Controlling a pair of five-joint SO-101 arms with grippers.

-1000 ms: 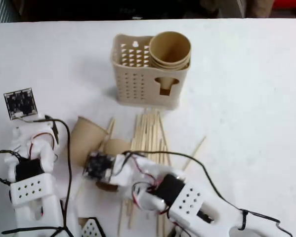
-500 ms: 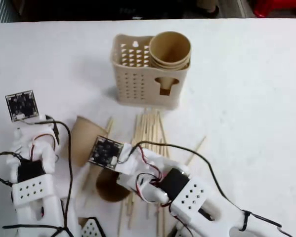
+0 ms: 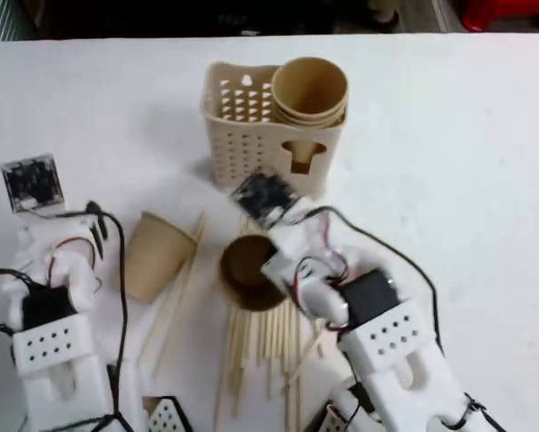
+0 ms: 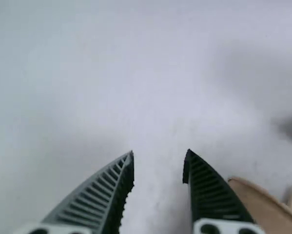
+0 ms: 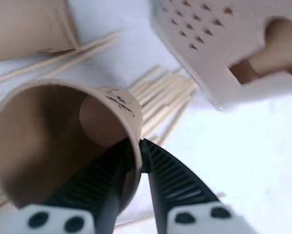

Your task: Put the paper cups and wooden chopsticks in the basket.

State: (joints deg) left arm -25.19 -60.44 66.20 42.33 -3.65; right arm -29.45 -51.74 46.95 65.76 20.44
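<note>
While the right gripper [image 5: 137,145] pinches it, the paper cup [image 5: 43,126] has neared the basket [image 5: 204,29].

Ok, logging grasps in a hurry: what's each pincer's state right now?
Left pincer: open, holding nothing.
Right pincer: shut on the wall of a paper cup.

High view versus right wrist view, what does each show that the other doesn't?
High view: the left arm, and the open mouths of the stacked cups in the basket. Right wrist view: the right gripper shut on the rim of the held cup, one finger inside. Both: that cup, the lying cup, the chopsticks and the basket.
</note>
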